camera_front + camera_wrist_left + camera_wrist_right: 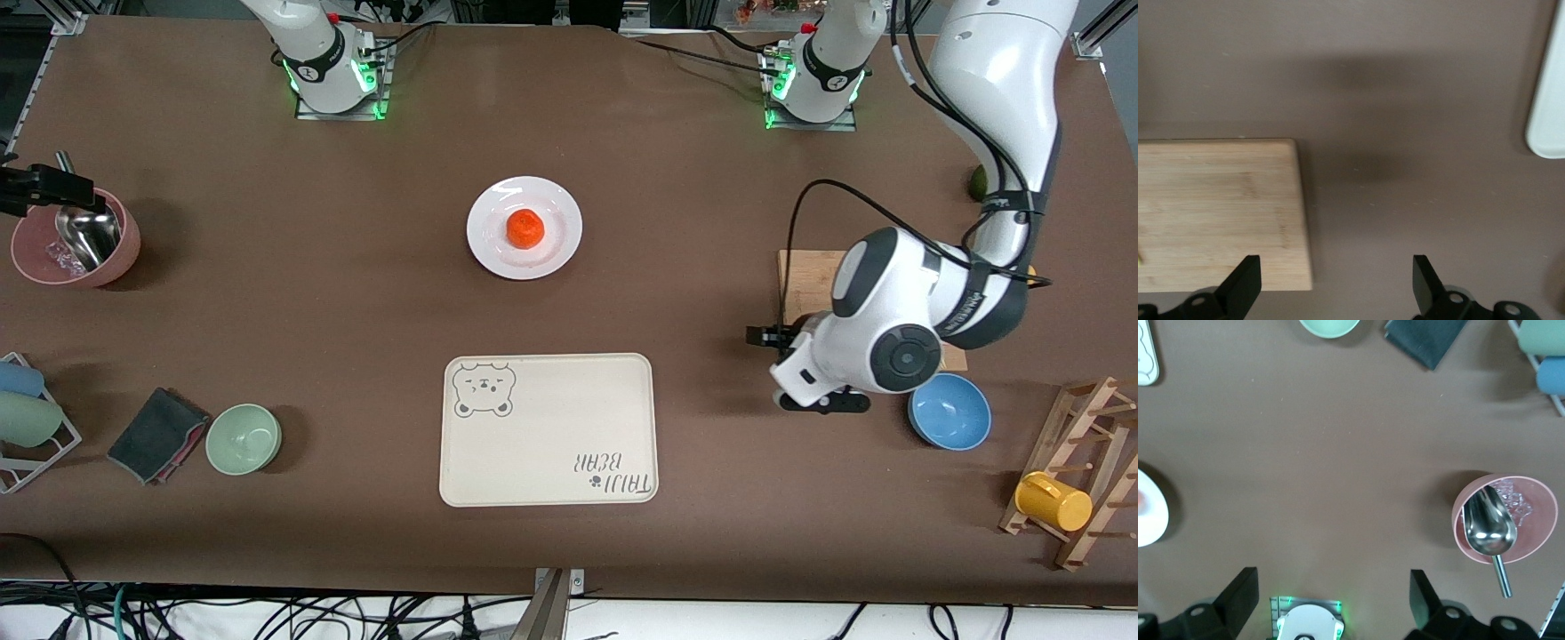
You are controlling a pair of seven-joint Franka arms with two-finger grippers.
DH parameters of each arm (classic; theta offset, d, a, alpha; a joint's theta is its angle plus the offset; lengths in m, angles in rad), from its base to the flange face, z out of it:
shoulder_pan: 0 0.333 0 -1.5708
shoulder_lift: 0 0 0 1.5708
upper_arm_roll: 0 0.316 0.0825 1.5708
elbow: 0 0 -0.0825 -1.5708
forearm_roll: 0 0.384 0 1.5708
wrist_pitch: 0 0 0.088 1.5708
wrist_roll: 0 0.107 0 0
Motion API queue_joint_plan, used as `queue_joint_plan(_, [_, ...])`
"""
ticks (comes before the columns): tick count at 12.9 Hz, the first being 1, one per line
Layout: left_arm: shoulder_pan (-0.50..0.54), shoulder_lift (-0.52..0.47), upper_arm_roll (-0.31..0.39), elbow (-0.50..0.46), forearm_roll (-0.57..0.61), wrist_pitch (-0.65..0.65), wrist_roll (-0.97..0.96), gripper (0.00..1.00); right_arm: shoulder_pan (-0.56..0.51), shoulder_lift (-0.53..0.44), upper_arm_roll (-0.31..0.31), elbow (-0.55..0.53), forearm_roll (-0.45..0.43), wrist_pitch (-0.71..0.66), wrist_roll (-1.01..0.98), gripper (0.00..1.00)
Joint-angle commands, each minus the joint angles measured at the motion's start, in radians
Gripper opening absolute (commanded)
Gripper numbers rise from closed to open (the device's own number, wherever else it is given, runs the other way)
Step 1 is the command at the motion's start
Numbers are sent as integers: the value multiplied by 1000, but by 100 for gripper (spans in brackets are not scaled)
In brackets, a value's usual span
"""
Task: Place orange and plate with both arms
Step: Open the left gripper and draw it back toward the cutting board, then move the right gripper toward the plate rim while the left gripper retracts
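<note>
The orange [524,228] sits in the middle of the white plate [500,253], which lies mid-table, farther from the front camera than the beige bear tray [548,429]. My left gripper [763,339] [1336,263] hangs open and empty over bare table, beside the edge of the wooden board [805,284] [1218,213]. My right gripper [1333,583] is open and empty, held high over the table near its own base [1308,623]. It shows at the left edge of the front view. The plate's rim [1148,520] shows at the edge of the right wrist view.
A pink bowl with a metal scoop [76,238] [1503,520] stands at the right arm's end. A green bowl [244,438], dark cloth [158,434] and cup rack [27,418] lie nearer the camera. A blue bowl [949,411] and a wooden rack with a yellow mug [1053,500] stand at the left arm's end.
</note>
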Motion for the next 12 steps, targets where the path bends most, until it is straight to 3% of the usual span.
queue_joint_plan(1, [54, -24, -12, -4, 67, -18, 63, 100, 29, 27, 8, -12, 14, -20, -19, 100])
queue_joint_plan(5, [180, -65, -13, -3, 71, -18, 302, 100, 49, 46, 11, -14, 41, -39, -50, 100])
queue_joint_plan(7, [240, -91, -20, -3, 68, -18, 315, 100, 59, 67, 13, -34, 114, 4, -36, 100])
queue_joint_plan(9, [245, -122, -13, 5, 69, -18, 312, 100, 77, 60, 13, -109, 134, 78, -19, 100])
queue_joint_plan(10, [251, -125, -13, 23, 72, -21, 335, 100, 82, 69, 13, -118, 187, 90, -4, 100])
queue_joint_plan(12, [251, -134, -9, 49, 57, -12, 336, 100, 85, 16, 40, -292, 234, 269, 19, 100])
